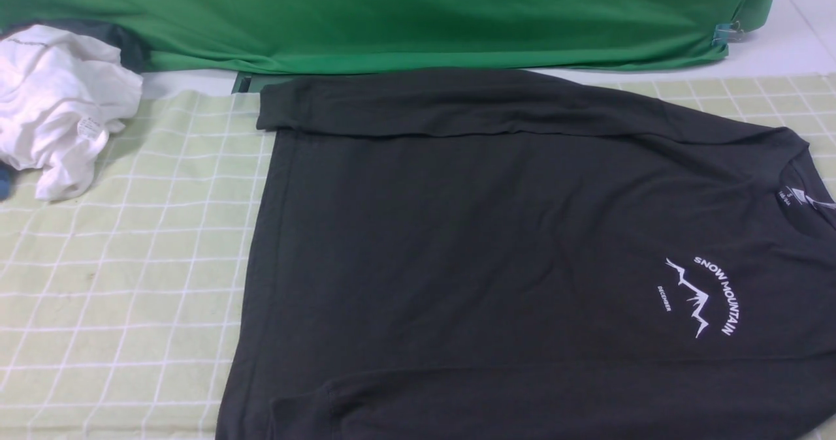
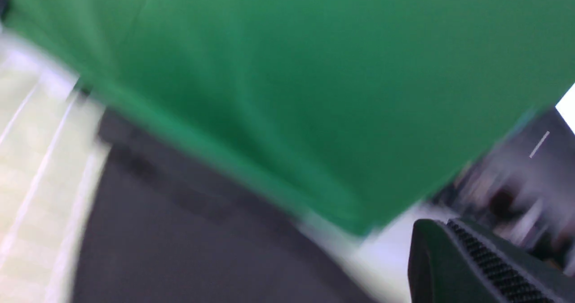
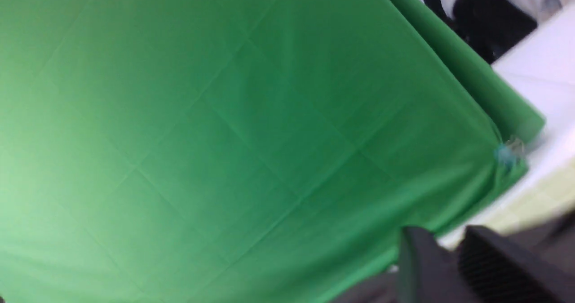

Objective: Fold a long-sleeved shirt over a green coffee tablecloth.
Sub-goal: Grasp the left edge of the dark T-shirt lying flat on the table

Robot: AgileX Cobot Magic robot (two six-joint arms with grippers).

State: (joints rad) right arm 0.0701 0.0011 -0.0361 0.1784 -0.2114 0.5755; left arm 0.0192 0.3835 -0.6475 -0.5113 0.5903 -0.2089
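Observation:
The long-sleeved shirt (image 1: 490, 244) lies flat and dark on the green coffee tablecloth (image 1: 130, 283), its neck to the right and the white mountain print (image 1: 702, 296) facing up. One sleeve (image 1: 457, 110) lies folded across its far edge. Neither gripper shows in the front view. The blurred left wrist view shows my left gripper (image 2: 444, 224) shut and empty, above the shirt (image 2: 179, 231). My right gripper (image 3: 451, 242) stands in front of the backdrop with a narrow gap between its tips and nothing in it.
A plain bright green cloth (image 1: 392, 15) hangs along the back, pinned with a clip (image 1: 722, 34) at its right end. A crumpled white garment (image 1: 59, 107) lies at the far left of the tablecloth. White floor (image 1: 797, 42) shows at the far right.

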